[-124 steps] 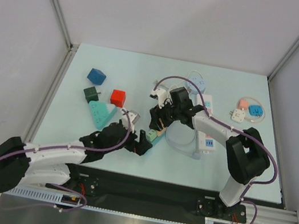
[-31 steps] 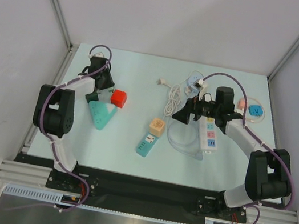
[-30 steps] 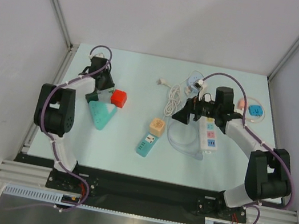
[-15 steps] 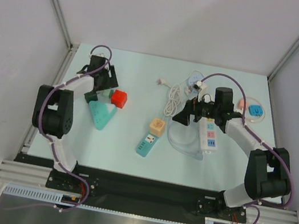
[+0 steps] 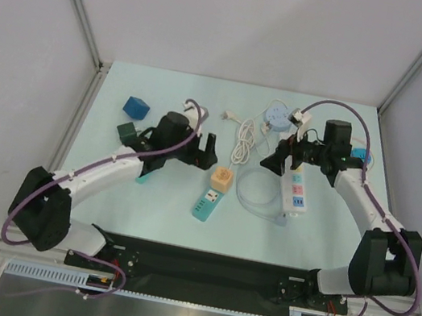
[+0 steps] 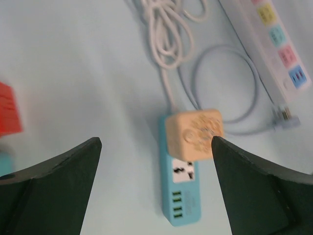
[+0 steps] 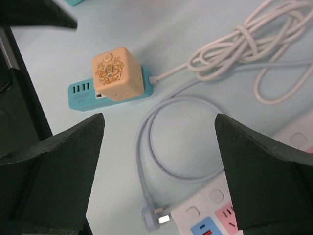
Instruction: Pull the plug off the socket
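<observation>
The plug is a peach cube (image 5: 222,180) plugged into the far end of a teal socket strip (image 5: 207,203) at the table's middle. My left gripper (image 5: 202,150) is open and hovers just beyond and left of the cube; in the left wrist view the cube (image 6: 194,133) and the strip (image 6: 183,198) lie below, between the open fingers and nearer the right one (image 6: 259,186). My right gripper (image 5: 273,162) is open and empty, to the right of the cube; in the right wrist view the cube (image 7: 117,73) lies ahead on the left.
A white power strip (image 5: 295,181) with a grey looped cable (image 5: 254,194) lies under the right gripper. A bundled white cord (image 5: 243,137) runs from the teal strip. A blue block (image 5: 136,106) and a dark green block (image 5: 127,130) sit far left.
My left arm has swung from the blocks at the far left to the middle, its gripper now beside the peach cube. My right gripper has shifted a little to the right.
</observation>
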Action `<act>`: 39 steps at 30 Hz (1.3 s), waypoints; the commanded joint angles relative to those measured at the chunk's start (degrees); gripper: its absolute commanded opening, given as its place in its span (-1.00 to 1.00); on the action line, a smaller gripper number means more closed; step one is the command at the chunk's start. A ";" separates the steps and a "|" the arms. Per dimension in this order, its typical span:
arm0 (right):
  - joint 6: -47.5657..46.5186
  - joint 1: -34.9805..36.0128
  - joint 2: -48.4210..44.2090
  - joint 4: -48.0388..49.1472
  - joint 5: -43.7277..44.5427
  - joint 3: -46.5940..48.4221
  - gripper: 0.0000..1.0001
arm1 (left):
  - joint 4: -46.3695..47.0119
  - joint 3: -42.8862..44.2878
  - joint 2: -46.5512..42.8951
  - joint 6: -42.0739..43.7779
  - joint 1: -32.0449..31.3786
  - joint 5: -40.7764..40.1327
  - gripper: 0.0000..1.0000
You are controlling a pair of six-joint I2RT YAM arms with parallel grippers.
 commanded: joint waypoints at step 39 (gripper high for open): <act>1.46 -5.54 -9.95 4.63 -4.17 -6.86 0.99 | -5.39 9.02 15.03 -7.33 -22.40 -20.62 -1.00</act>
